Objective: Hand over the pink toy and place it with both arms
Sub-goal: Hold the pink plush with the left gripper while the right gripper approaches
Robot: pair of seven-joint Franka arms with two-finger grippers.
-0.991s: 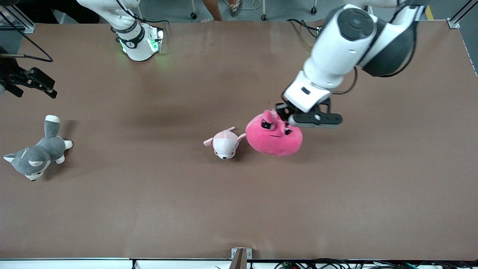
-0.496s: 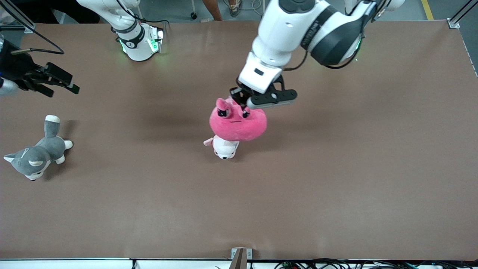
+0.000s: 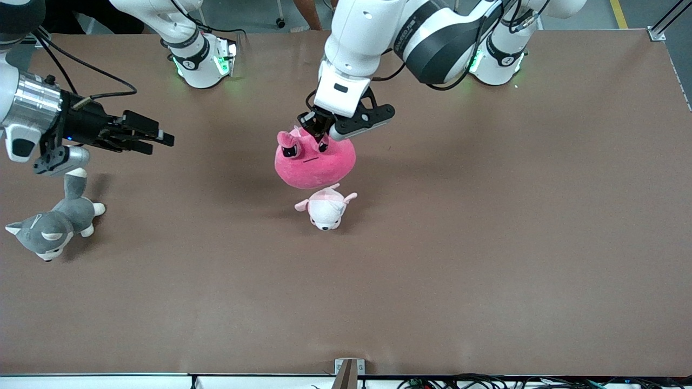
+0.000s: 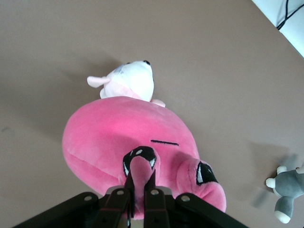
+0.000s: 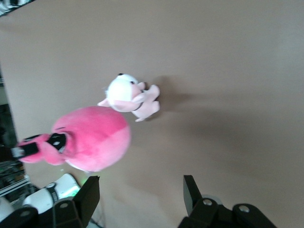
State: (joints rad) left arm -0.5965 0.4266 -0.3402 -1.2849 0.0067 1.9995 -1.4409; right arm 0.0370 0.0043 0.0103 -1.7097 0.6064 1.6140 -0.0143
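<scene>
The hot-pink toy (image 3: 314, 160) hangs in the air over the middle of the table, just above the pale pink-and-white plush. My left gripper (image 3: 315, 127) is shut on one of its ears and holds it up from above. In the left wrist view the fingers (image 4: 151, 185) pinch the pink ear, with the toy's body (image 4: 118, 137) below them. My right gripper (image 3: 157, 139) is open and empty in the air toward the right arm's end of the table, pointing at the toy. The right wrist view shows the toy (image 5: 92, 137) ahead of its spread fingers (image 5: 190, 190).
A small pale pink-and-white plush (image 3: 326, 207) lies on the table under the pink toy. A grey-and-white plush dog (image 3: 54, 222) lies at the right arm's end, below my right gripper. The brown table (image 3: 486, 243) stretches wide on all sides.
My left gripper has carried the pink toy up and toward the right arm's end, now over the small plush. My right gripper has advanced toward the middle of the table.
</scene>
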